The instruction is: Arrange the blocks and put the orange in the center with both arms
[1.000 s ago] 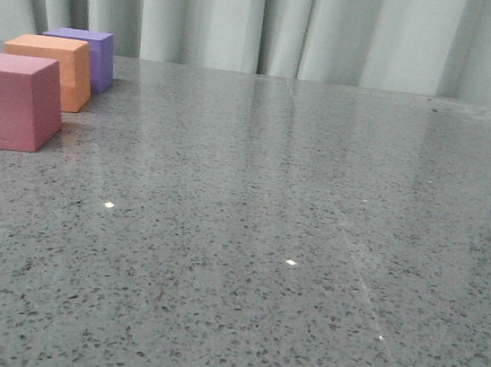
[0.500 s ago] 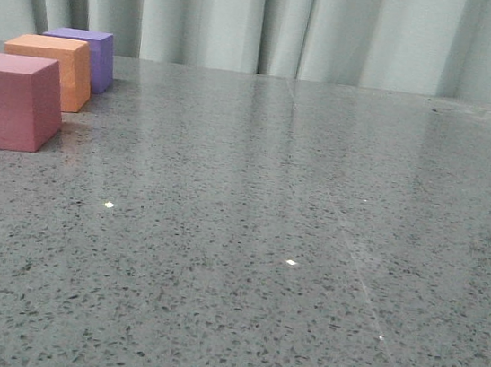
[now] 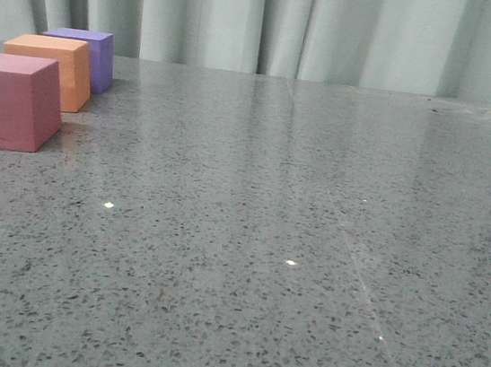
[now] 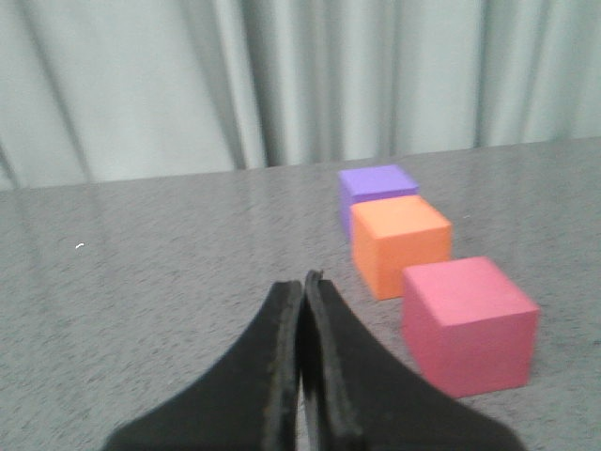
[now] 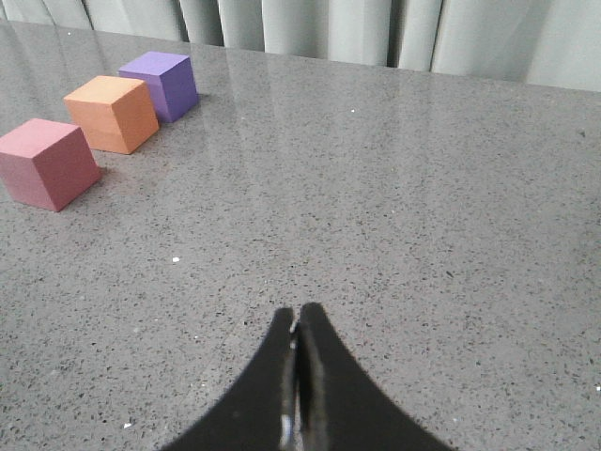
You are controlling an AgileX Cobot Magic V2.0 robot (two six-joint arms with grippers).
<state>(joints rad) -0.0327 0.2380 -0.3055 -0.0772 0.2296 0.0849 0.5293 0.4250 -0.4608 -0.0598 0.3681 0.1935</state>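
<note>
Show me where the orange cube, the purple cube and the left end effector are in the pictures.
orange cube (image 3: 48, 67): front view, on its front face.
purple cube (image 5: 160, 80): right wrist view, near its top front edge.
left end effector (image 4: 304, 282): left wrist view, at the closed fingertips.

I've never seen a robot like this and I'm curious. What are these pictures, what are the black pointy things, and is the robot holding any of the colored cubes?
These are three cameras looking at one grey table at the same moment. One looks forward over the table. The other two ride on the robot's wrists, like eyes on its hands. The black pointy shapes are its pinchers: the left gripper and the right gripper. Both are pressed shut with nothing between them, so the robot holds nothing. Three cubes stand in a row on the table: a pink-red cube nearest, the orange cube in the middle, and a purple cube farthest. Behind the table hangs a pale curtain.
</note>
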